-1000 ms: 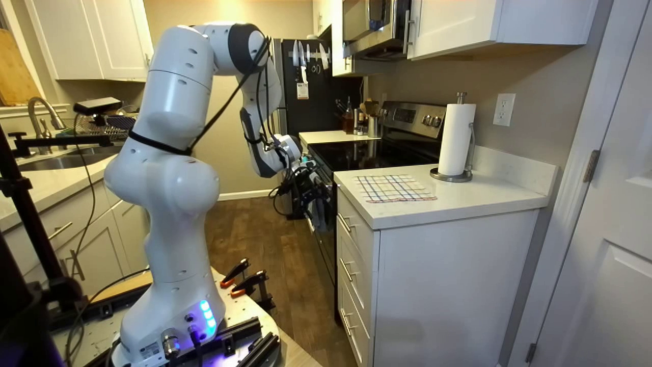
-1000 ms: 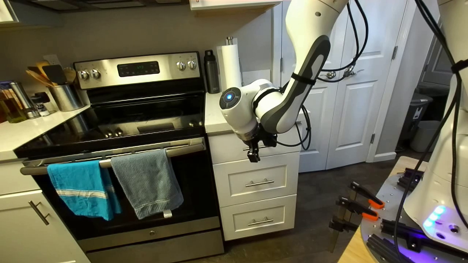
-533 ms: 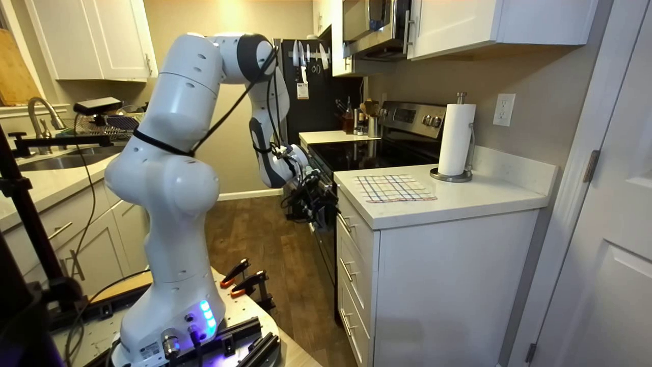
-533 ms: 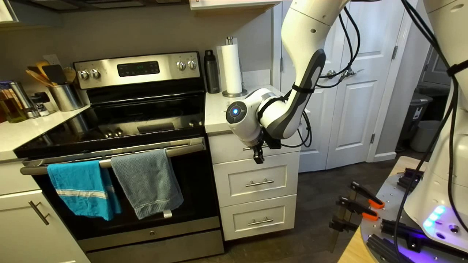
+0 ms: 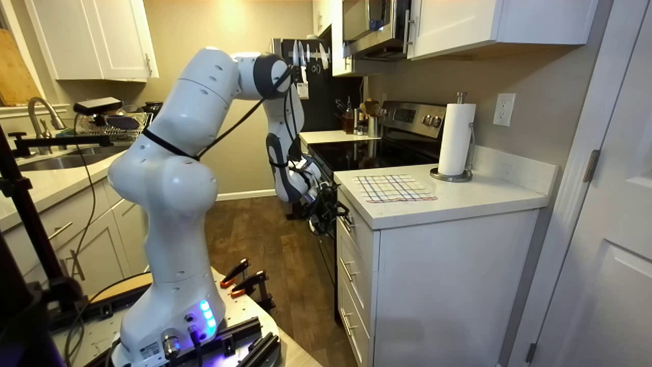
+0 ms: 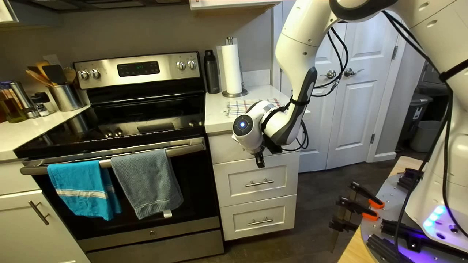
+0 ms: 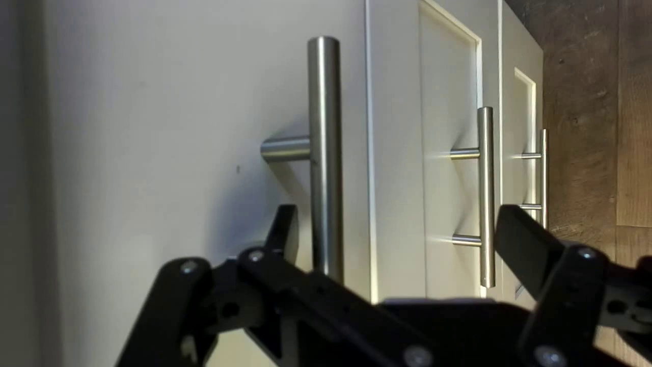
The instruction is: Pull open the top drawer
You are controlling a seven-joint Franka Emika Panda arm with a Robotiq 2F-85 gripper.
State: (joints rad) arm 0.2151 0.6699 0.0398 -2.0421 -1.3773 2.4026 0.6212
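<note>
Wrist view: the gripper (image 7: 399, 223) has its fingers (image 7: 524, 244) spread, clasping nothing. The top drawer (image 7: 188, 137) lies straight ahead of them; its bar handle (image 7: 326, 127) shows in the gap, just beside the upper finger. Whether it sits past the tips I cannot tell. A lower handle (image 7: 486, 199), one drawer down, appears beyond the lower finger, a possible snag in my judgement.

In an exterior view: compared with a second ago, the arm (image 5: 173, 178) is lower and reaches further forward, so the fingers are now close by the top drawer's front instead of short of it. That front is flush with the lower drawer fronts (image 5: 358, 285) beneath the fingers; no pull yet.

In an exterior view: the wrist (image 6: 251, 137) is lower too, with more of the checked cloth (image 6: 239, 107) in sight above the fingers. My reading: approach nearly finished; a slight advance, then a grip on the bar handle, should come next.
</note>
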